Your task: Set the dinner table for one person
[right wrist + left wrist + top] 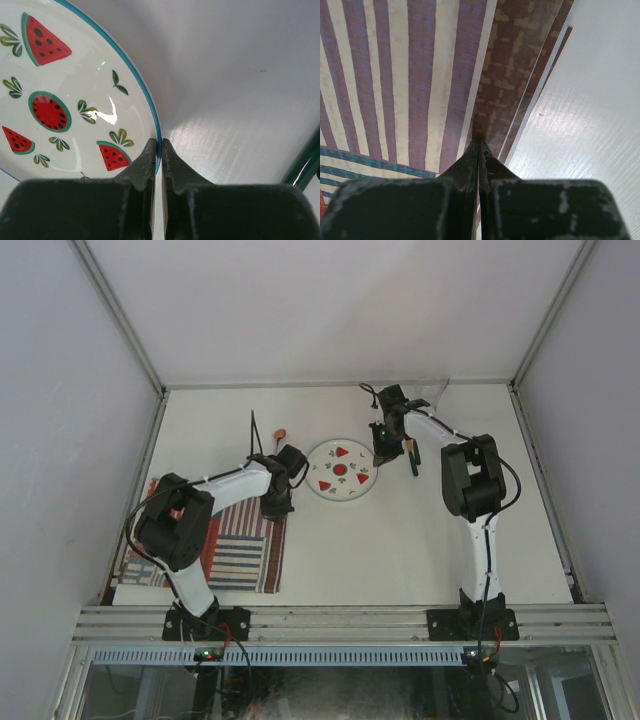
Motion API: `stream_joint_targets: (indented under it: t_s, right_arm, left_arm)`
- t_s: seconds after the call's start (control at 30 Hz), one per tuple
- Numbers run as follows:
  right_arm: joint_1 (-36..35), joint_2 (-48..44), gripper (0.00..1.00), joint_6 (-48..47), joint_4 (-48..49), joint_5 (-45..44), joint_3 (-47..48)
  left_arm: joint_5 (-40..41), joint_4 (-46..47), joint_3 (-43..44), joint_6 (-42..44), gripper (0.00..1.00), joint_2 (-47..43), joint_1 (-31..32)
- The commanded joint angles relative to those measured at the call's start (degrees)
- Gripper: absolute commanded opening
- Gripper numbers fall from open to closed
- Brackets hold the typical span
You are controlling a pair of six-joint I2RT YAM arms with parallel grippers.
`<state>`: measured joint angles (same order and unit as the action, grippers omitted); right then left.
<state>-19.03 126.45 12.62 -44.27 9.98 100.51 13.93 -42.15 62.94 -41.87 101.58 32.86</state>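
Right gripper (159,143) and left gripper (479,141) are both clenched tight. Under them spreads the large plain off-white dinner table (420,540). The red-white-blue striped cloth placemat (245,558) lies near-left by the left arm's base, with the left tips at its far right edge; whether they pinch cloth can't be told. The round white ceramic plate (75,100) with watermelon slices and a teal rim sits on bare tabletop, farther back and right of the mat, its rim nipped by the right gripper. From here the plate looks set to stay where it is
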Motion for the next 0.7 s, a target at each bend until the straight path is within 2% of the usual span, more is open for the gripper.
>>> stream_joint_targets:
  t_s: [0.0,0.27,0.67]
  right_arm:
    - [-1.27,0.38,0.00,-1.09,0.32,-0.81,0.55]
    - [-1.08,0.02,0.00,-1.45,0.11,-2.05,0.65]
    - [-0.74,-0.15,0.00,-1.37,0.24,-1.15,0.17]
  left_arm:
    - [-3.32,7.21,1.74,-0.76,0.00,6.76,-0.08]
    - [-4.10,5.89,11.04,0.72,0.00,12.29,-0.12]
    - [-3.32,5.85,15.31,1.07,0.00,15.21,-1.46]
